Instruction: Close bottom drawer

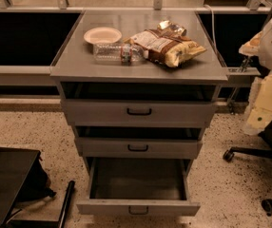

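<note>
The grey metal cabinet point(69, 63) stands in the middle of the camera view. Its bottom drawer point(138, 207) is pulled far out towards me. It has a shallow grey front with a small black handle, and its inside is empty. The middle drawer point(138, 147) and top drawer point(138, 111) each stand a little way out. My arm shows as white and cream parts at the right edge, with the gripper point(265, 103) to the right of the cabinet, higher than the top drawer and well apart from the bottom drawer.
On the cabinet top lie a white plate point(102, 34), a clear water bottle point(117, 52) on its side and a brown chip bag point(167, 44). An office chair base point(269, 175) stands at the right. A black case point(7, 179) and a black rod point(65, 203) lie on the floor at the left.
</note>
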Tool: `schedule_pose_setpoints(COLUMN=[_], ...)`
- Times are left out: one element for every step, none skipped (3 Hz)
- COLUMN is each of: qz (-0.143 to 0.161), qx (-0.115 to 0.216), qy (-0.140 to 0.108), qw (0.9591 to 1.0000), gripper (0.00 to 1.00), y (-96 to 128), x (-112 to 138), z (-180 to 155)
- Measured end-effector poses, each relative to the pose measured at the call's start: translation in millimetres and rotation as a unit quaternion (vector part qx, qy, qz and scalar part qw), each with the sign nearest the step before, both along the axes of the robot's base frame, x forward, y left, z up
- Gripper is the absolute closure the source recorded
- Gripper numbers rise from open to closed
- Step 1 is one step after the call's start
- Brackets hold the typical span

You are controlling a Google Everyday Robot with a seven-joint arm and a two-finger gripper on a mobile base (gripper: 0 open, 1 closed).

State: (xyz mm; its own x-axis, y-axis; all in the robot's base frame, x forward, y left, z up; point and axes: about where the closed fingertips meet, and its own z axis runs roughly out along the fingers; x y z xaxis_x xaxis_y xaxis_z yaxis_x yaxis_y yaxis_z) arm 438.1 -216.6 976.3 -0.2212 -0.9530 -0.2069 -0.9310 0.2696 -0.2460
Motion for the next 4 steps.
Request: schedule_pose_setpoints(qz=[0.005,0.032,0.045,0.036], qx=[0.003,0.038,0.117,0.228], qy=[-0.007,-0.014,-0.006,0.02], qw=[1.0,0.9987,0.992,0.9728], gripper=[0.0,0.0,0.0,0.0], y=[0.6,2.7,-0.2,4.3], x=[-1.6,-18.6,-38.6,-66.3], z=[-0.1,-29.4,-106.5,-217.2])
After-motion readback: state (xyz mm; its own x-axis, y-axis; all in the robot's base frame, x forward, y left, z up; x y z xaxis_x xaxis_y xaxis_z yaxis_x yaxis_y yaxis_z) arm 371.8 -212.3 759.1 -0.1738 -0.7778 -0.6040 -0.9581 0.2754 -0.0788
